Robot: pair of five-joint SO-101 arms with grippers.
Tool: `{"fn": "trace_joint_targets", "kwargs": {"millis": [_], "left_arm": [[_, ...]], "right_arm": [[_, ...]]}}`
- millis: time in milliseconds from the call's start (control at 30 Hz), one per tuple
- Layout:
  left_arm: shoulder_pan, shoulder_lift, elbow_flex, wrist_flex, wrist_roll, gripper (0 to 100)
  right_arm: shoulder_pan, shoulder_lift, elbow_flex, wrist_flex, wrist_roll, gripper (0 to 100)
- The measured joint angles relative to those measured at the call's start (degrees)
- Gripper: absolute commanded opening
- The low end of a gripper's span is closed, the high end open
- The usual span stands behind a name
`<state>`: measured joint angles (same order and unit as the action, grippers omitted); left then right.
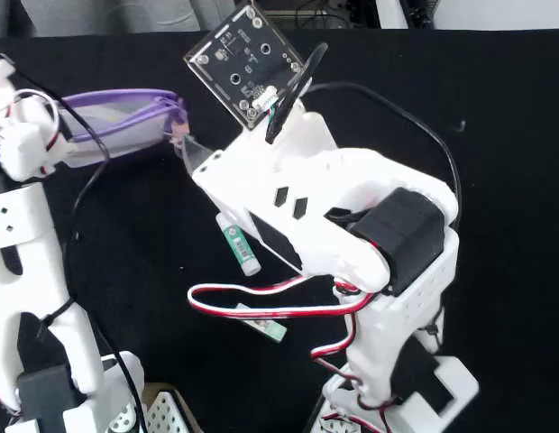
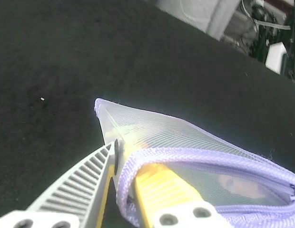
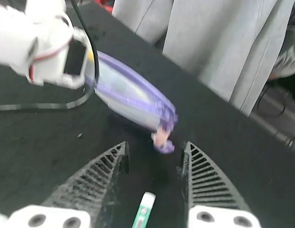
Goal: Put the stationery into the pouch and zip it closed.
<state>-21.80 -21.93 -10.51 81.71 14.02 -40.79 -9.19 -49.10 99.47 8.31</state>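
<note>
Clamping pouch rim — left hand

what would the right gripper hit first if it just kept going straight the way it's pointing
Most likely the zipper pull at the end of the purple pouch, centred ahead of the open right gripper. Depth is unclear; the white stick lies lower.

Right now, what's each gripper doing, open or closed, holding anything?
Left gripper: closed on the edge of the pouch.
Right gripper: open, holding nothing.

No legible text — stick label print too small.
</note>
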Motion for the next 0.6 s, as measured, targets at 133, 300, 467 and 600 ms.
{"fn": "trace_joint_targets", "kwargs": {"millis": [133, 300, 467, 600], "left_arm": [[-2.8, 0.0, 0.0, -0.2, 0.0, 3], [-4.9, 0.0, 0.0, -1.6, 0.0, 3], [-6.1, 0.0, 0.0, -1.8, 0.0, 3], [-6.1, 0.0, 0.0, -1.8, 0.0, 3]], "right_arm": [[0.0, -2.8, 10.6, 0.0, -0.5, 17.7], [0.0, -3.2, 28.0, -0.5, -0.5, 17.7], [0.0, -3.2, 46.9, -9.3, -0.7, 17.7], [0.0, -3.2, 60.2, -19.3, -1.1, 17.7]]}}
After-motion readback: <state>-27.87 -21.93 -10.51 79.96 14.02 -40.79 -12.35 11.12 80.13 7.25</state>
